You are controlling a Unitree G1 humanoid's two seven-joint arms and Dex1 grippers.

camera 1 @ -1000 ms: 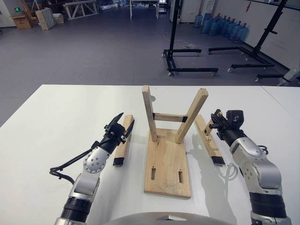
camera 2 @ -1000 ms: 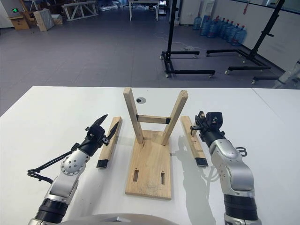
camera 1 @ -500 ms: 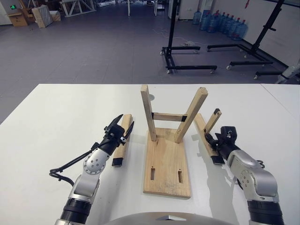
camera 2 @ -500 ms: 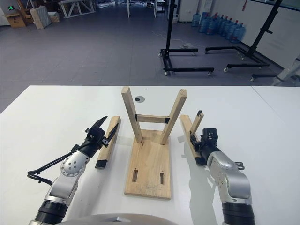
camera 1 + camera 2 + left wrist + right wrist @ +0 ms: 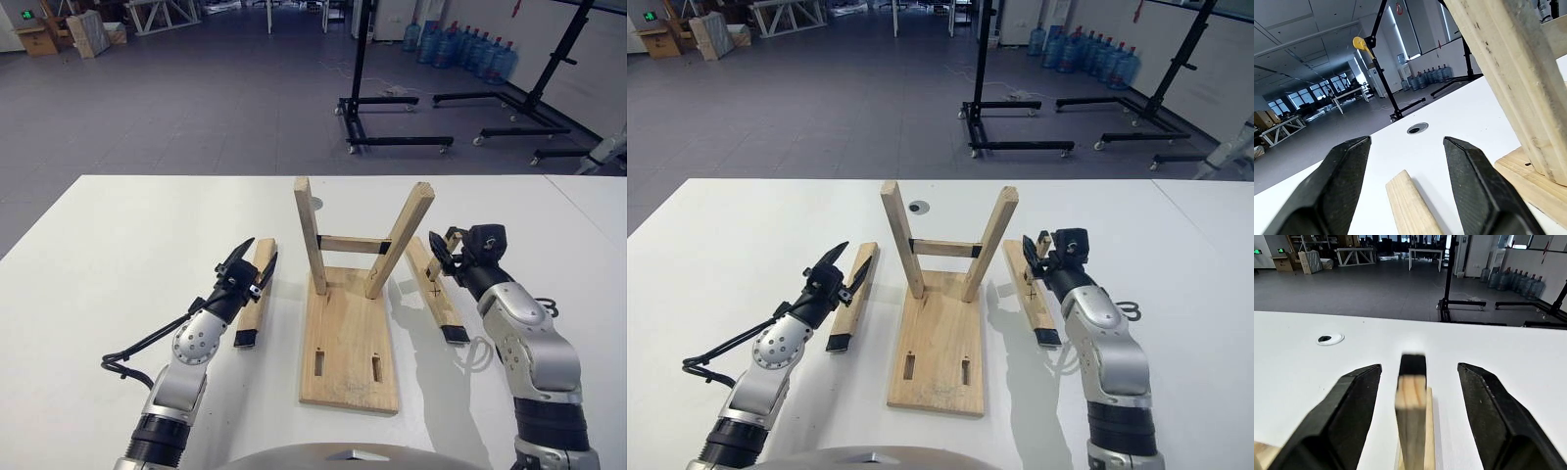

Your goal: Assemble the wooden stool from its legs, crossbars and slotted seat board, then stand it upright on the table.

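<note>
Roughly halfway: two legs (image 5: 312, 235) plus a crossbar (image 5: 353, 245) stand in the far slots of the seat board (image 5: 348, 392), near slots (image 5: 320, 362) unfilled, loose legs (image 5: 257, 294) lying either side of it, left gripper (image 5: 253, 262) and right gripper (image 5: 443, 252) fingers spread, holding nothing.

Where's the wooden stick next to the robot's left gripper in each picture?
Left eye view: the loose leg lies flat, left of the seat board, by the left gripper.
Right eye view: same spot.
Left wrist view: its end shows between the black fingers.
Right wrist view: that black-tipped stick is a different one.
Shared landmark: the table's round hole.
</note>
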